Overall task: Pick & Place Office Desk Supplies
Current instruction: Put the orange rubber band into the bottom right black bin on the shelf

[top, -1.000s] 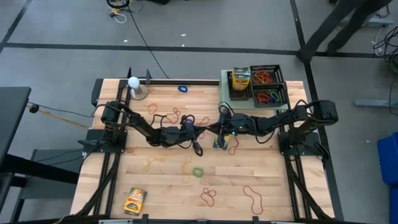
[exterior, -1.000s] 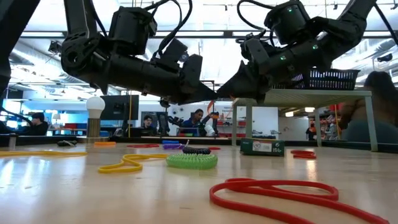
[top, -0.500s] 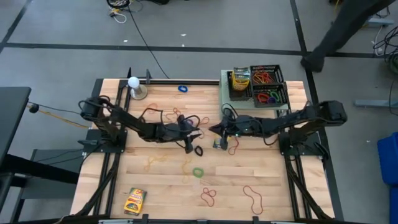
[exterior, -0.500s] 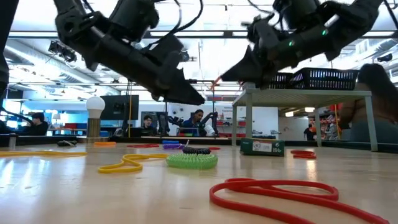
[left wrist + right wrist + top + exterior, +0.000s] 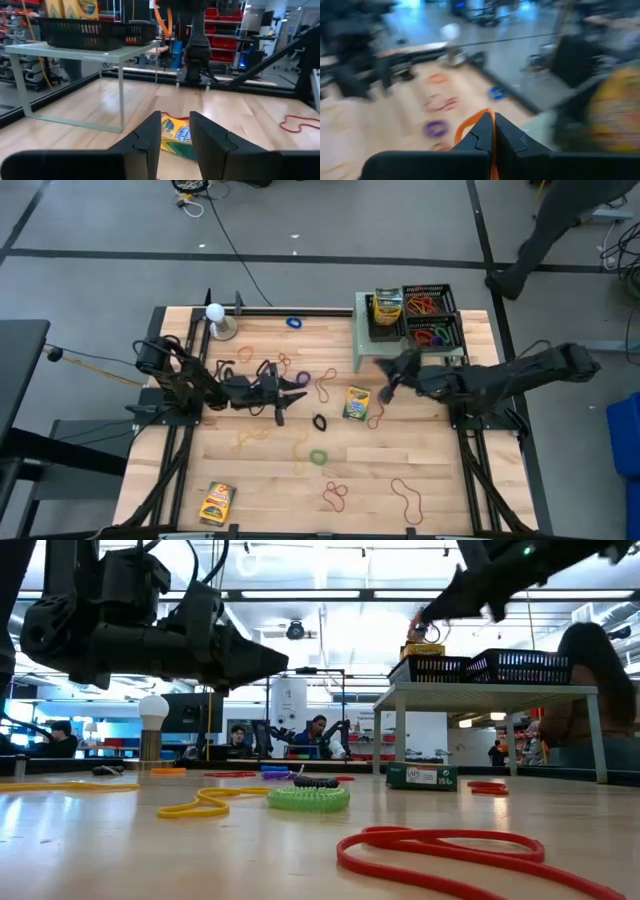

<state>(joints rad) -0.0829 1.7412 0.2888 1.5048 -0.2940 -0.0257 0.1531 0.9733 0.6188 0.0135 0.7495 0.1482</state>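
My right gripper (image 5: 493, 131) pinches an orange rubber band (image 5: 470, 123) near the black baskets (image 5: 420, 317); left gripper (image 5: 175, 135) spread, empty; crayon box (image 5: 356, 403) and many bands remain on the table (image 5: 440, 470).

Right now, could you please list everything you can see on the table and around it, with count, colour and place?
crayon boxes: two on table, yellow-green, one at centre, one at near-left; another in a tray
black mesh trays: several, on raised shelf, far right, holding bands and a crayon box
rubber bands: many, mixed colours, scattered; green one mid-table, red one near edge
orange rubber band: one, in right gripper
white ball on stand: one, far left
people: several, dark clothing, beyond table
left gripper: open, empty, above table left of centre
right gripper: shut on orange rubber band, near shelf
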